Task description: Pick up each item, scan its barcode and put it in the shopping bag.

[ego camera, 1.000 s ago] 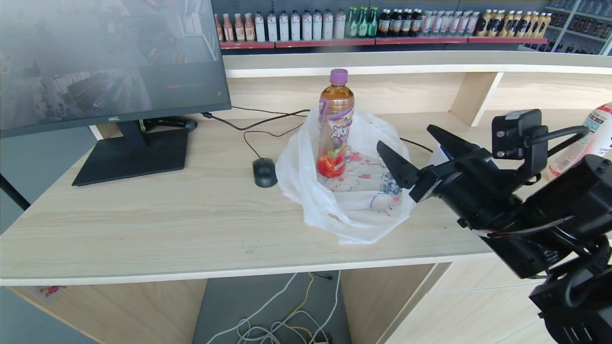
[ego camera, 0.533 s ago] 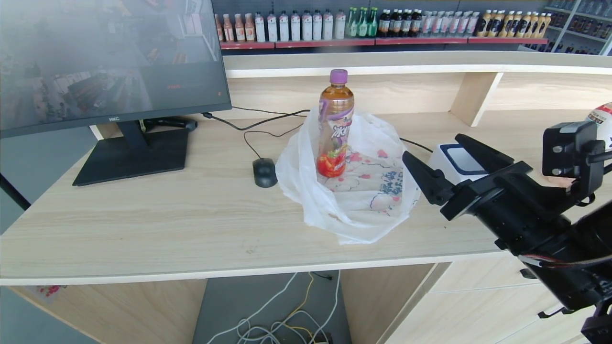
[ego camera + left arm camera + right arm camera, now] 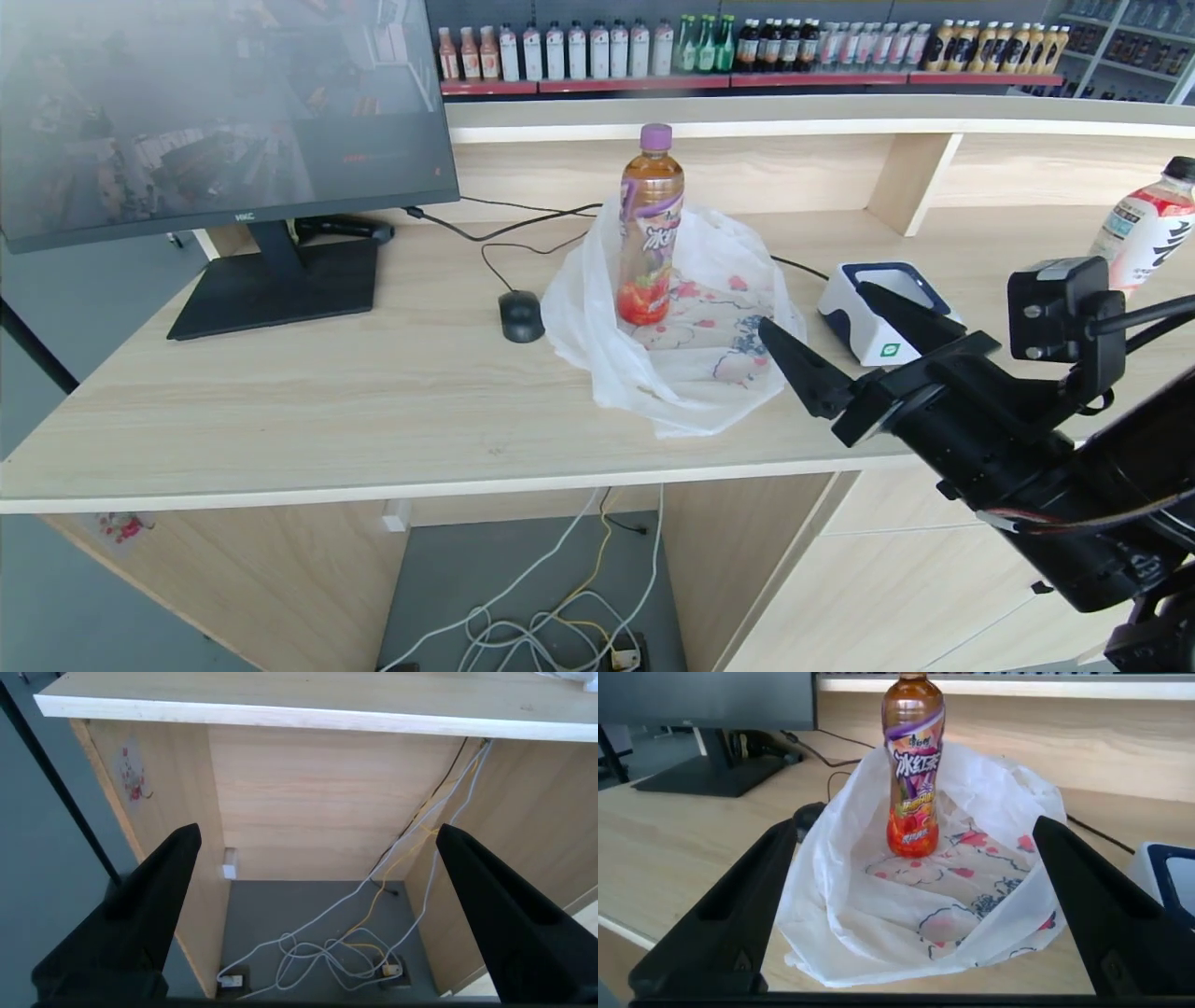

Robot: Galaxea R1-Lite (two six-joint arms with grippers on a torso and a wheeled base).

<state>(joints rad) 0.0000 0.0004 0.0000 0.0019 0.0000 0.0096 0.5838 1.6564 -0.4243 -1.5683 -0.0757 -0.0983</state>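
Observation:
A tea bottle [image 3: 649,233] with a purple cap stands upright inside the white shopping bag [image 3: 695,373] in the middle of the wooden counter [image 3: 327,401]. In the right wrist view the same bottle [image 3: 915,765] and bag [image 3: 971,905] lie straight ahead. My right gripper [image 3: 814,308] hangs open and empty at the bag's right side, near the counter's front edge. A white and blue barcode scanner [image 3: 882,313] sits just behind it. A second bottle [image 3: 1144,229] with a dark cap stands at the far right. My left gripper [image 3: 318,833] is open and empty below the counter level.
A monitor [image 3: 224,103] on a black stand fills the back left, with a black mouse [image 3: 521,315] and its cable beside the bag. A raised ledge [image 3: 794,117] runs along the counter's back. Loose cables [image 3: 355,943] lie on the floor under the counter.
The head camera has shifted, so the whole scene sits differently. My open right gripper has drawn back from over the bag toward the front right, uncovering the scanner.

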